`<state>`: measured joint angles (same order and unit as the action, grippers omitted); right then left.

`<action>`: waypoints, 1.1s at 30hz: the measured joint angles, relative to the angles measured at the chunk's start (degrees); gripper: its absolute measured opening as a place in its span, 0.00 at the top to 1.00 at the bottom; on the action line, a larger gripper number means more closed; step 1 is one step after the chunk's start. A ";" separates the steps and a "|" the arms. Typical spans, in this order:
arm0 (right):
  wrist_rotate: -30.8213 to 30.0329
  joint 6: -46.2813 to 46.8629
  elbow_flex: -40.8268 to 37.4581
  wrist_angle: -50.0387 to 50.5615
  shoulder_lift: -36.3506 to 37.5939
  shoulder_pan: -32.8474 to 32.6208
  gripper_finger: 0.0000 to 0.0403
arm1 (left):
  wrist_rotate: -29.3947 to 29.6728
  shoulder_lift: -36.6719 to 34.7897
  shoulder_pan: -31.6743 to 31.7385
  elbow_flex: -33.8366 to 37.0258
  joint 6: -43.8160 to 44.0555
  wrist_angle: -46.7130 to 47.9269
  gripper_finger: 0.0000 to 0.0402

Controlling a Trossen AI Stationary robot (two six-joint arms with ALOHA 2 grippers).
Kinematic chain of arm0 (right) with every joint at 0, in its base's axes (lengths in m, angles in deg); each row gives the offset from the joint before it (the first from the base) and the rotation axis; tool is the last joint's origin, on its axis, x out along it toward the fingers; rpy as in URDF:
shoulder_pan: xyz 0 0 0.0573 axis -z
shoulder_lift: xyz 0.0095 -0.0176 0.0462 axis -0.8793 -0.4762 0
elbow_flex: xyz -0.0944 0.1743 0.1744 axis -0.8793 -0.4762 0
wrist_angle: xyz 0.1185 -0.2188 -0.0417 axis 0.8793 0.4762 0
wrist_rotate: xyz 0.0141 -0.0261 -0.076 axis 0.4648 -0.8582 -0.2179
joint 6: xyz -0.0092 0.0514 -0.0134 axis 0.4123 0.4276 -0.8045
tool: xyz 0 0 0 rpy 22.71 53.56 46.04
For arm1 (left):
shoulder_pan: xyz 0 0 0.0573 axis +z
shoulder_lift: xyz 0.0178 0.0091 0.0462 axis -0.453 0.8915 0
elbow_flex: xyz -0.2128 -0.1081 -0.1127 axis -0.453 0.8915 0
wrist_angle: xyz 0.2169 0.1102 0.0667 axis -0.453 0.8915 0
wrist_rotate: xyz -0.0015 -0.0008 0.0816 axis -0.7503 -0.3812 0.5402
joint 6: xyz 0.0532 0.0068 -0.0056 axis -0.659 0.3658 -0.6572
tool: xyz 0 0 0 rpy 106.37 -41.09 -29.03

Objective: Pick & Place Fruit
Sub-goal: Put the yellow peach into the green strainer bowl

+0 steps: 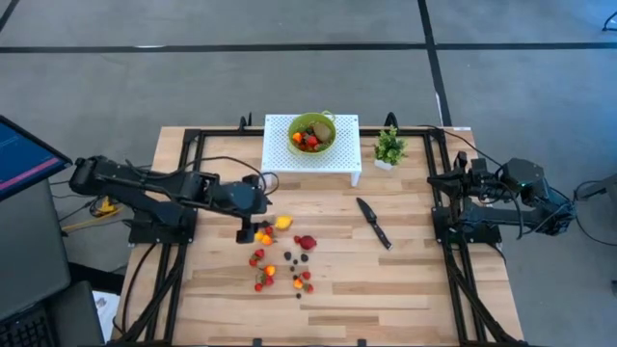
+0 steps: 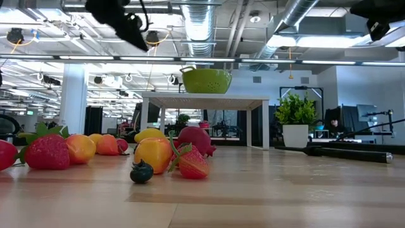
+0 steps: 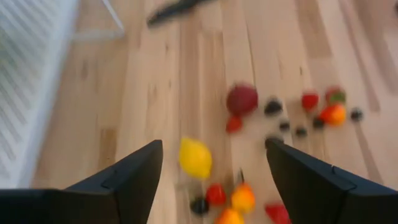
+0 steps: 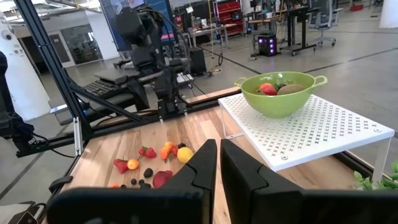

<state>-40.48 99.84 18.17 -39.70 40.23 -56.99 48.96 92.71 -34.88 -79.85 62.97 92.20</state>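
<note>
Fruit (image 2: 152, 154) loose on the counter (image 1: 405, 280), some already in the green bowl (image 1: 312, 131).
We have the left gripper (image 3: 211, 163) above the cluster, jaws released and straddling the yellow fruit (image 3: 195, 157). We'd centre on it, descend straight, avoid nudging neighbours. Right gripper (image 4: 219, 163) waits at the counter's right edge, jaws clenched, empty.

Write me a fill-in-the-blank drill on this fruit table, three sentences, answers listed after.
1. The green bowl stands on a white perforated ____.
2. The left gripper hangs with open fingers above a yellow ____ on the table.
3. The black knife lies between the scattered fruit and the ____ arm's base.

Answers: stand; lemon; right
</note>
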 joint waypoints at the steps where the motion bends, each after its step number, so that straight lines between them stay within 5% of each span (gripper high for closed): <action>1: 0.00 0.01 0.00 0.00 0.00 -0.01 0.96 | -0.59 0.00 0.00 0.02 0.06 1.68 0.30; 13: 0.00 0.01 0.00 0.00 0.00 -0.01 0.96 | -3.89 0.04 -0.07 9.56 -0.13 5.98 0.36; 33: 0.00 0.00 0.00 0.00 0.00 -0.01 0.96 | -4.98 2.19 -0.37 22.94 -10.82 -8.44 0.35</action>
<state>-40.48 99.84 18.17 -39.70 40.23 -56.99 43.98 94.90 -35.25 -56.90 52.15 83.76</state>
